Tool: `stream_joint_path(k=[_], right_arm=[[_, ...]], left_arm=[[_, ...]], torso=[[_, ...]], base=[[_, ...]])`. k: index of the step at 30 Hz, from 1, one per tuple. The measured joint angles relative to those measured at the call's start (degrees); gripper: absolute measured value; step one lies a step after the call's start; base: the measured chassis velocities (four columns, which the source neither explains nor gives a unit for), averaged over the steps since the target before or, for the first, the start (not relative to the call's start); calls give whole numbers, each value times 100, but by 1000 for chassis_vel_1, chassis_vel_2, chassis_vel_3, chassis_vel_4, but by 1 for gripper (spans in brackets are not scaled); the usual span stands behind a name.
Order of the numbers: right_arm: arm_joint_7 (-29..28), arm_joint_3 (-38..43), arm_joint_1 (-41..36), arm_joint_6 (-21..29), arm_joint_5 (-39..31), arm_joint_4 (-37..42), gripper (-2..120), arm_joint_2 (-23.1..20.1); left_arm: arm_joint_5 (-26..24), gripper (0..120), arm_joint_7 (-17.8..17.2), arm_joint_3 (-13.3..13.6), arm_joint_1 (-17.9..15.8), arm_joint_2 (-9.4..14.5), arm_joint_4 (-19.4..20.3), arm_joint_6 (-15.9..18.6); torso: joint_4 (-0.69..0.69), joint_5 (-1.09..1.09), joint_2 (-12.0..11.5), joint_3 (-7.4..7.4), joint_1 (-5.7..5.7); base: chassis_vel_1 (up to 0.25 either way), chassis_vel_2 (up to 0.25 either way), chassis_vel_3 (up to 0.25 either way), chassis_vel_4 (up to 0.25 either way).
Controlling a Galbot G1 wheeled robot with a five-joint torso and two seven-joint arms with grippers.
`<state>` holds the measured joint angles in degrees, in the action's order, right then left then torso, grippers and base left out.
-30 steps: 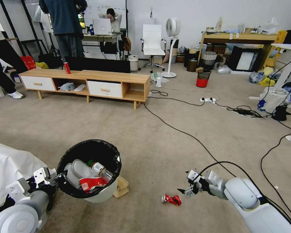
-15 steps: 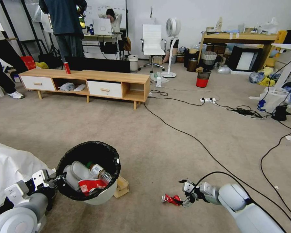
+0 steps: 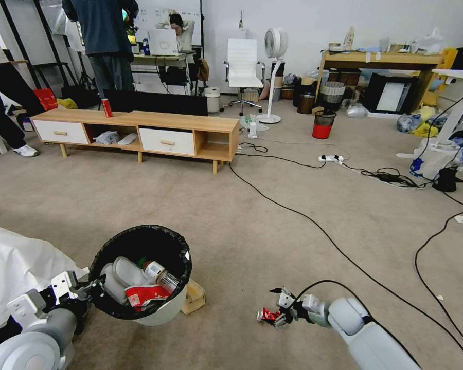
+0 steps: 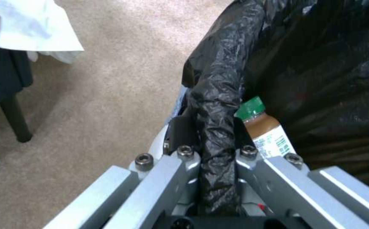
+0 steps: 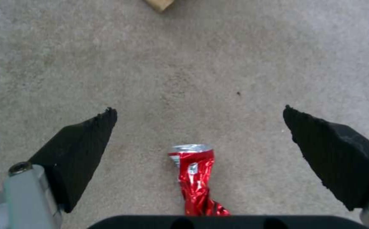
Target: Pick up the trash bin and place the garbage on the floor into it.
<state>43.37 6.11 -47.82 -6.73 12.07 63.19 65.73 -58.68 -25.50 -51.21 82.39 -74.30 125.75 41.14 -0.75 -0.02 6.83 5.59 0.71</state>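
Right tool poised over the red can, bin held ready on the left

The left tool [image 4: 212, 178] is clamped on the bag-lined rim of the trash bin [image 3: 162, 308], holding it tilted low at the robot's left side; a green-capped bottle [image 4: 263, 127], a red-and-white cup [image 3: 146, 294] and other litter lie inside. The right tool [image 5: 199, 140] hangs low over the carpet floor [image 3: 252, 226] with its black pads [image 5: 80, 149] spread wide apart, and the crushed red can [image 5: 197, 178] lies between them, not yet gripped. The step in hand looks like the pick of this can. The next move calls for a small drop to the carpet and a closing pinch across the can's thin middle, then a carry over to the bin's mouth. A small tan block [image 3: 194, 297] lies just beside the bin.
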Motion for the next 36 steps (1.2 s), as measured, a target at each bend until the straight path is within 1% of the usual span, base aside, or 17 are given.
stream_joint_path(k=[2, 5, 11, 22, 24, 26, 29, 36], right_arm=[[-12, -22, 99, -65, 43, -252, 100, 148], [-40, -22, 164, -144, 82, -477, 100, 276], [-61, -24, 174, -220, 186, -702, 100, 345], [-65, 72, 122, -313, 233, -964, 100, 307], [-72, 96, 81, -323, 227, -976, 100, 256], [-72, 163, -11, -336, 212, -1029, 100, 143], [-73, 245, -7, -371, 215, -1172, 100, 114], [-73, 340, 102, -388, 238, -1370, 100, 152]], left_arm=[[1, 3, 2, -32, 13, 19, 22, -4], [0, 3, 2, -36, 14, 16, 53, -5], [2, 3, 0, -28, 16, 5, 70, -5], [33, 3, 0, -10, 10, -15, 48, -7], [39, 3, 1, -2, 11, -16, 32, -9], [51, 3, 5, 15, 0, -14, 11, -11], [52, 3, 9, 17, -14, -7, 9, -16], [52, 3, 13, 18, -18, 17, -8, -17]], torso=[[3, 2, 0, 0, 0], [3, 2, 0, 0, 0], [0, 1, 0, 0, 0], [2, 3, 0, 0, 0], [3, 2, 0, 0, 0], [-1, 2, 0, 0, 0], [1, 2, 0, 0, 0], [2, 2, 0, 0, 0]], base=[[0, 0, 0, 0], [0, 0, 0, 0], [0, 0, 0, 0], [0, 0, 0, 0], [0, 0, 0, 0], [0, 0, 0, 0], [0, 0, 0, 0], [0, 0, 0, 0]])
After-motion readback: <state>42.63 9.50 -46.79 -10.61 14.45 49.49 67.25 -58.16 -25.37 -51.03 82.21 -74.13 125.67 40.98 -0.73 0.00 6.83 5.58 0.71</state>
